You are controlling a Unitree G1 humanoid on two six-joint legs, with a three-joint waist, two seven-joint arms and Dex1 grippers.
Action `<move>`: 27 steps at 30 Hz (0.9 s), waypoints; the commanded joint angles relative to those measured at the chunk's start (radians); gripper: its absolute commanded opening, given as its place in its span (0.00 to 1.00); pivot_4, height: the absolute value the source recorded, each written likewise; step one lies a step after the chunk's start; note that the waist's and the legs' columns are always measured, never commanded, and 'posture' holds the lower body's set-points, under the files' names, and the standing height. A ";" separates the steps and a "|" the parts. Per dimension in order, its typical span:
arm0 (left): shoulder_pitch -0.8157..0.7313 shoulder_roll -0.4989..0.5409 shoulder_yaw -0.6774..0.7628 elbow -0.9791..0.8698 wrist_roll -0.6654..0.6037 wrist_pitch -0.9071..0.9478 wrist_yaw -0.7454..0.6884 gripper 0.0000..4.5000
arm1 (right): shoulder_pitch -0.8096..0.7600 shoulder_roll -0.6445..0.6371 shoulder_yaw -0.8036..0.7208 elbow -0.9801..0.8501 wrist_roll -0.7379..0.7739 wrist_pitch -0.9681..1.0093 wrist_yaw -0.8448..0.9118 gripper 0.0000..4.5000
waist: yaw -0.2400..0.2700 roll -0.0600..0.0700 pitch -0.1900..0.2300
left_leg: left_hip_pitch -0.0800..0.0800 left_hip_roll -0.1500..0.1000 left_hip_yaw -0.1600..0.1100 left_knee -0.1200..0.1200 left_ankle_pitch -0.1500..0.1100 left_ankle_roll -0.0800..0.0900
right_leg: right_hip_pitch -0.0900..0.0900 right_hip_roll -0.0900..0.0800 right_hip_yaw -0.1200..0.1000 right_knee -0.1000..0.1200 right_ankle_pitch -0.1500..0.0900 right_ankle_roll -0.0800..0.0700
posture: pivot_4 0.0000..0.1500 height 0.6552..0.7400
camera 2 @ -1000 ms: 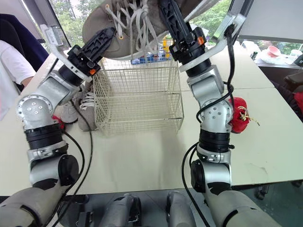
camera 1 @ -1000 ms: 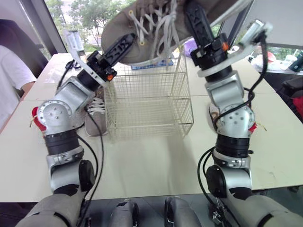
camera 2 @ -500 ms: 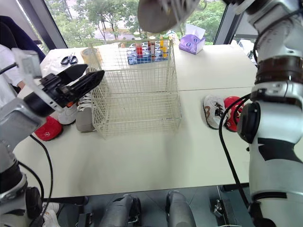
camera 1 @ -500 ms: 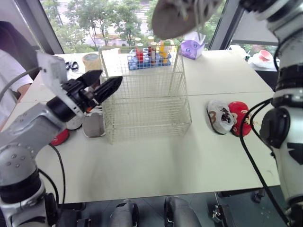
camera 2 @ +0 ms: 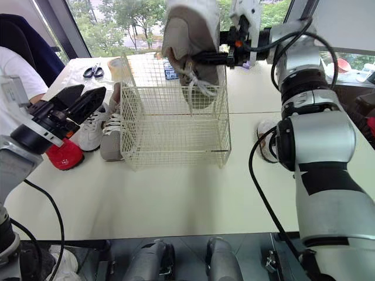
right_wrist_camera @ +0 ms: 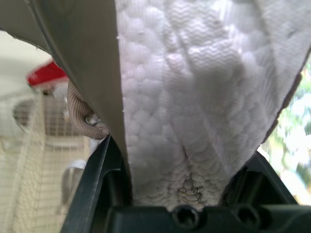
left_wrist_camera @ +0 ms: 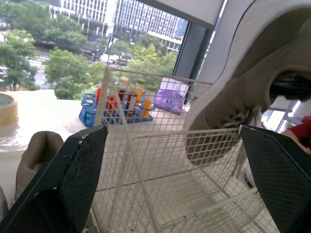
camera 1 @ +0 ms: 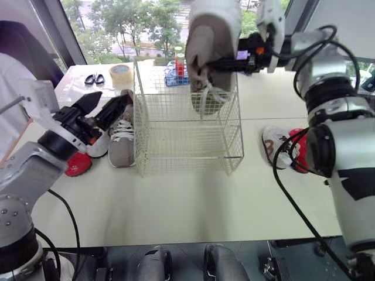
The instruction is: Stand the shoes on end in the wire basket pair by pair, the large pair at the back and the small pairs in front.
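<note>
Shoe: large taupe suede sneaker [camera 1: 212, 55], white sole, pale laces.
Place: hanging toe-down, toe inside the back of the white wire basket [camera 1: 187, 137] on the table [camera 1: 193, 199].
Handling: probably light; soft upper, stiffer sole, so grip across the heel.
Right jaws: clamped on the sneaker's heel collar.
Left jaws: spread wide, empty, beside the basket.

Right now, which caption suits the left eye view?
Right gripper holds the large shoe on end, partly inside the wire basket; left gripper hovers open.

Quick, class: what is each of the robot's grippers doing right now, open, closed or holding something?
Left gripper: open, holding nothing.
Right gripper: closed on the large grey shoe, held toe down.
</note>
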 commanded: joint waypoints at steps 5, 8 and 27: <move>-0.019 0.033 -0.017 0.027 0.010 -0.035 -0.022 1.00 | -0.030 -0.042 -0.067 0.000 -0.045 0.000 -0.039 0.99 | -0.010 0.000 0.000 | 0.000 0.000 0.001 -0.001 0.000 0.000 | -0.001 0.000 0.000 0.000 0.000 0.000 | 1.00 1.00; -0.012 0.039 -0.020 0.026 -0.001 -0.032 -0.025 1.00 | -0.036 -0.072 -0.089 -0.009 -0.044 0.004 0.006 0.99 | -0.010 0.001 0.000 | 0.000 0.001 0.001 -0.001 0.000 -0.001 | -0.001 0.001 0.000 0.000 0.000 0.000 | 1.00 1.00; -0.597 0.273 -0.315 0.837 0.385 0.001 -0.258 1.00 | 0.391 -0.319 -0.383 -0.767 0.282 0.420 -0.068 0.99 | 0.017 0.000 0.000 | 0.000 0.000 0.004 -0.001 0.002 -0.003 | 0.000 0.002 -0.001 -0.001 0.000 0.000 | 1.00 1.00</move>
